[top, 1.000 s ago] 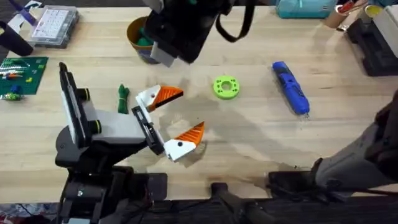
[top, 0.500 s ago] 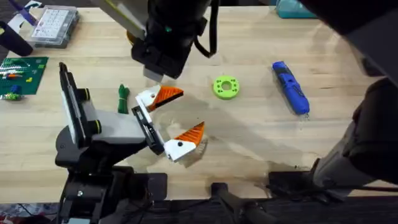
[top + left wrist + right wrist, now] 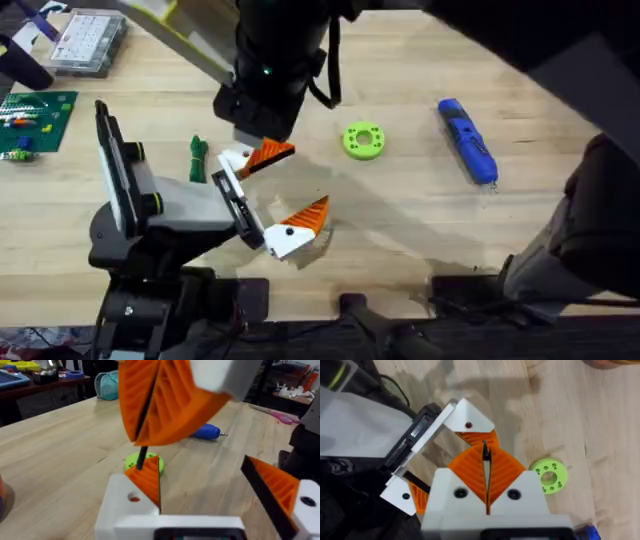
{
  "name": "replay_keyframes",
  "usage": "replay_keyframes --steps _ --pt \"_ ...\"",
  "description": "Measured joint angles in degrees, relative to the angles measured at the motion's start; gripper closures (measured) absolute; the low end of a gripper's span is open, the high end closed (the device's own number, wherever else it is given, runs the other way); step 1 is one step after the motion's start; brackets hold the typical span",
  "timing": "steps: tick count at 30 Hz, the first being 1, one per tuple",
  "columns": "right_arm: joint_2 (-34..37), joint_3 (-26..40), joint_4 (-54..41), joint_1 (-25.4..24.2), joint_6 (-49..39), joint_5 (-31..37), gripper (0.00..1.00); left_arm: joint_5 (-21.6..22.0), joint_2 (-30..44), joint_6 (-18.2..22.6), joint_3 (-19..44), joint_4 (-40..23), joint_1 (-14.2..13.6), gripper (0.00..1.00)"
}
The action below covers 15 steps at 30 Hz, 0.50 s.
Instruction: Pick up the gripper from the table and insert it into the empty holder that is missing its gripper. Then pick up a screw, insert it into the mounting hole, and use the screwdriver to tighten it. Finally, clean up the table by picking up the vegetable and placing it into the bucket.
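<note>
The holder (image 3: 237,205) is the black bar on the grey-and-black head at the lower left. It carries two white fingers with orange pads, and this left gripper (image 3: 305,178) (image 3: 200,460) stands open. My right arm (image 3: 265,90) reaches across and hangs over the far finger (image 3: 467,425). The right gripper (image 3: 485,452) (image 3: 140,442) is shut on a thin dark screw (image 3: 141,457) that pokes out below its pads. The blue screwdriver (image 3: 467,140) (image 3: 206,432) lies at the right. The dark green vegetable (image 3: 197,158) lies left of the holder. In the overhead view the right arm covers the bucket.
A lime-green disc (image 3: 362,140) (image 3: 547,476) lies between the grippers and the screwdriver. A clear compartment box (image 3: 88,40) and a green board (image 3: 30,118) sit at the far left. Bare wood lies in front of the screwdriver.
The right arm has come nearer and a little left, from over the bucket to above the holder's far finger. The left arm, screwdriver, disc and vegetable have not moved.
</note>
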State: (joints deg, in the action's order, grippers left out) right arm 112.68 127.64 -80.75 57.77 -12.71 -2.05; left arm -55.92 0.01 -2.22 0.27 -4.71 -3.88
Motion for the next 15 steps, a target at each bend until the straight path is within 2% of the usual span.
replay_keyframes --steps 15 --pt "0.00 -0.12 0.02 1.35 -0.02 -0.41 0.995 0.00 0.00 0.00 0.00 0.00 0.00 0.009"
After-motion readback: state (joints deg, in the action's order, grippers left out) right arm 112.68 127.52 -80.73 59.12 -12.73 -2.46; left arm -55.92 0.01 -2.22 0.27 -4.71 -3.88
